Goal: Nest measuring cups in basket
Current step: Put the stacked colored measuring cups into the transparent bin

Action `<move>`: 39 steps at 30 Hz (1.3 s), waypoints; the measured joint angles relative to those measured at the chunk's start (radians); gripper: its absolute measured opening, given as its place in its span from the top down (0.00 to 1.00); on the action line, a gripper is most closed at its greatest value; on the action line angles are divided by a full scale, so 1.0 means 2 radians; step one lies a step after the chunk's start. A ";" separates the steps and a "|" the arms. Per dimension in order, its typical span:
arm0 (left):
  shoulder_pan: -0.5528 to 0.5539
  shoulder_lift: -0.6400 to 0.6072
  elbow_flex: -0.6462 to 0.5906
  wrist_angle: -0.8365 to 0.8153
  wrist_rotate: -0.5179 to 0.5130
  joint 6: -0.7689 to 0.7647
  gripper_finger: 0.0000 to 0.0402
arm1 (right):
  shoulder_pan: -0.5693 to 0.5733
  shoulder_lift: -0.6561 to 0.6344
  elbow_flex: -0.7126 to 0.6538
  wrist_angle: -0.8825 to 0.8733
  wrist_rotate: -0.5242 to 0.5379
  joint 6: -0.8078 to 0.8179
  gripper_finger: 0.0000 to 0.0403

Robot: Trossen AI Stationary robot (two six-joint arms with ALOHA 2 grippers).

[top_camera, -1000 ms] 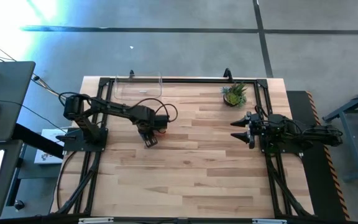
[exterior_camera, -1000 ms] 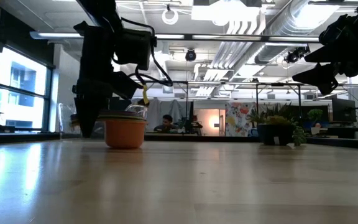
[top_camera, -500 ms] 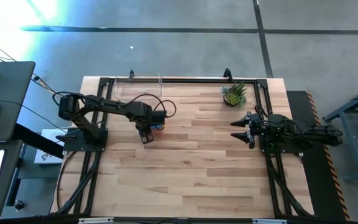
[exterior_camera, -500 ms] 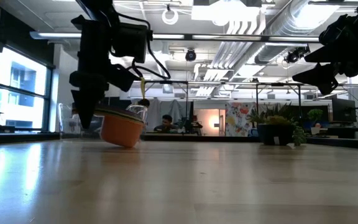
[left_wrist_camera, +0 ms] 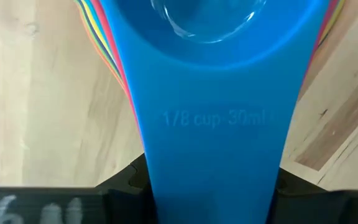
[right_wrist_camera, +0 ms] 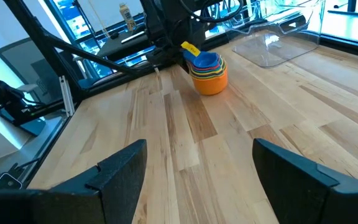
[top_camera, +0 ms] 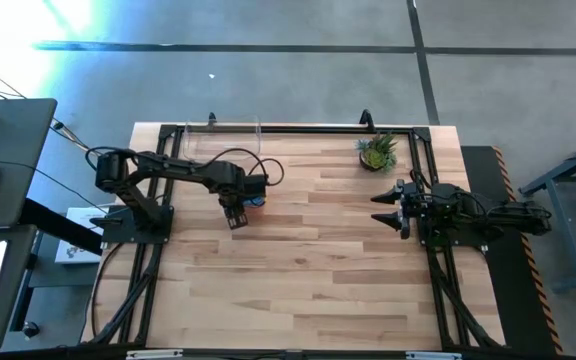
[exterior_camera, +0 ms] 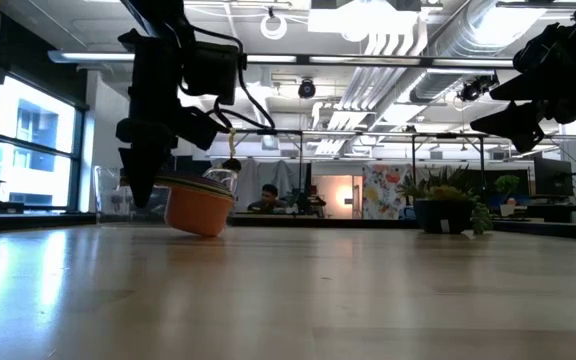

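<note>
You have one nested stack of measuring cups (right_wrist_camera: 207,73) tilted just above the table near the one clear basket (right_wrist_camera: 277,32), its handles clamped in your left gripper (top_camera: 235,211), while your right gripper (top_camera: 388,209) waits spread wide and empty beside one potted plant (top_camera: 377,152).

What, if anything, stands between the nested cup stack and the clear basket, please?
Nothing visible does. The left claw grips the measuring cups by their handles, and only bare table lies between them and the basket.
</note>
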 joint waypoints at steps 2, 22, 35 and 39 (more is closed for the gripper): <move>0.005 0.000 0.000 0.001 0.000 0.000 0.65 | 0.000 0.000 0.000 0.000 0.000 0.000 0.30; 0.037 -0.001 -0.029 0.064 0.034 0.005 0.55 | 0.000 0.000 0.000 0.000 0.000 0.000 0.30; 0.037 -0.001 -0.029 0.080 0.037 0.006 0.45 | 0.000 0.000 0.000 0.000 0.000 0.000 0.30; 0.037 -0.001 -0.029 0.087 0.037 0.004 0.46 | 0.000 0.000 0.000 0.000 0.000 0.000 0.30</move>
